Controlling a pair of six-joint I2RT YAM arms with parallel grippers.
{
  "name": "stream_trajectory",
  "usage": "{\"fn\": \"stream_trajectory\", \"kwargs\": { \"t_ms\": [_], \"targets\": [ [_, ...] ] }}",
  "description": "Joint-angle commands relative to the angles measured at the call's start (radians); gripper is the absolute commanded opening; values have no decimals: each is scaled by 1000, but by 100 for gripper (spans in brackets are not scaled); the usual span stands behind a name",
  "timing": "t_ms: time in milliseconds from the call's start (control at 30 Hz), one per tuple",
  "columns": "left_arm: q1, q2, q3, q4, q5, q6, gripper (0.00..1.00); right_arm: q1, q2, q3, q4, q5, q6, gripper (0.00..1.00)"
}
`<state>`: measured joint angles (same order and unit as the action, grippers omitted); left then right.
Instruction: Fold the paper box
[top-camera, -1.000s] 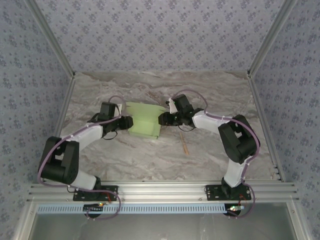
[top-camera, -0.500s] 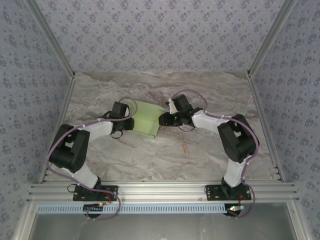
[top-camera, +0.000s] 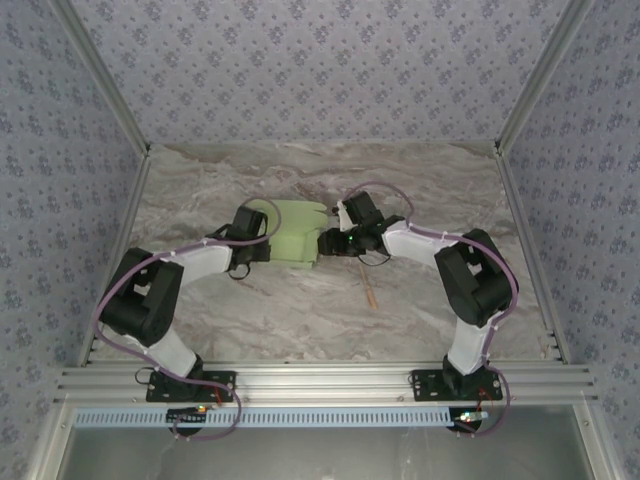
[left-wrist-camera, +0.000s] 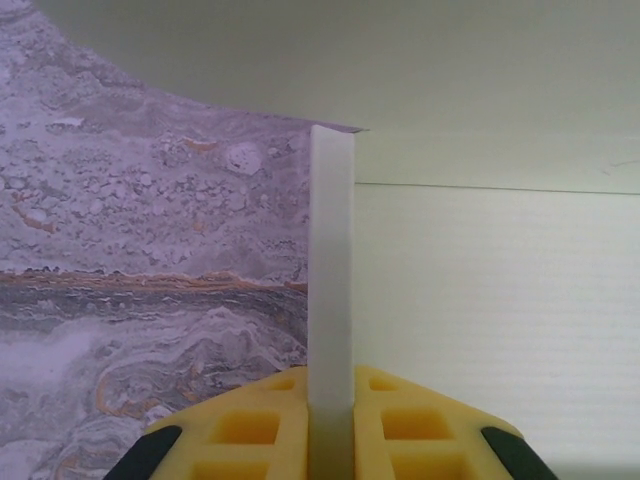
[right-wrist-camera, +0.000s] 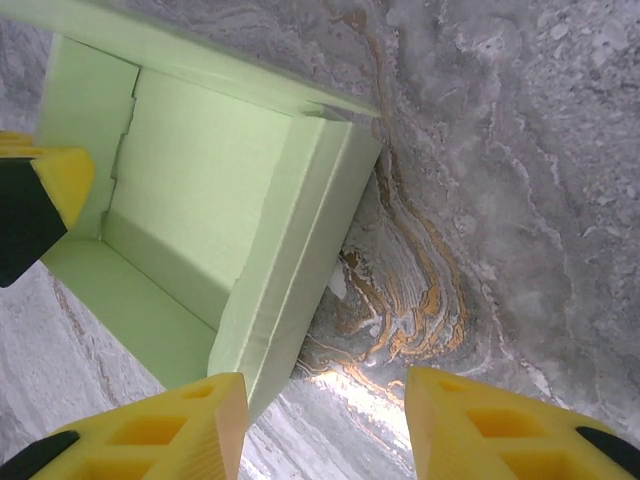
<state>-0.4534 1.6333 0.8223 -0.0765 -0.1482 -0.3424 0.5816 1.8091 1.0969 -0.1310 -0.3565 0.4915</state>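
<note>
We see the paper box (top-camera: 292, 233) partly folded, walls raised, near the middle of the table (top-camera: 300, 320). In the top view our left gripper (top-camera: 262, 250) sits at the box's 9 o'clock side, pinched narrow on an upright card wall. Our right gripper (top-camera: 326, 240) sits at its 3 o'clock, jaws apart around nothing, the box's side wall just beside one finger (right-wrist-camera: 215, 420).

The paper box (right-wrist-camera: 190, 200) is thin, dull green card with tiny lines in it, the counter (right-wrist-camera: 500, 150) looks like smooth, slightly shiny grey stone, and the right end effector (right-wrist-camera: 325, 388) has smooth yellow plastic fingers (right-wrist-camera: 180, 425).
</note>
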Motion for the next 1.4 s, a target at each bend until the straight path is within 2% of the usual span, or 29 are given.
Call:
{"fn": "stream_trajectory", "kwargs": {
  "t_ms": [0,133,367,467,600,767,933,1033,1367],
  "targets": [
    [-23,15,12,-24,-34,-33,13,6,-27,-24,11,9,37,48],
    [-37,16,22,-44,-49,-38,13,17,-9,-5,25,1,61,46],
    [-63,8,30,-66,-80,-49,13,59,51,61,-31,59,75,41],
    [-71,5,29,-69,-81,-56,13,77,70,85,-61,115,77,39],
    [-77,-5,29,-71,-81,-65,13,102,98,142,-129,222,70,32],
    [-88,-16,29,-74,-85,-72,13,123,107,140,-104,251,83,27],
    [-88,-24,28,-84,-97,-76,12,112,47,22,41,213,116,26],
    [-90,-27,32,-93,-103,-82,12,88,1,-31,120,163,118,26],
    [-88,-14,50,-118,-119,-90,11,37,-115,-166,225,38,96,42]
  ]
}}
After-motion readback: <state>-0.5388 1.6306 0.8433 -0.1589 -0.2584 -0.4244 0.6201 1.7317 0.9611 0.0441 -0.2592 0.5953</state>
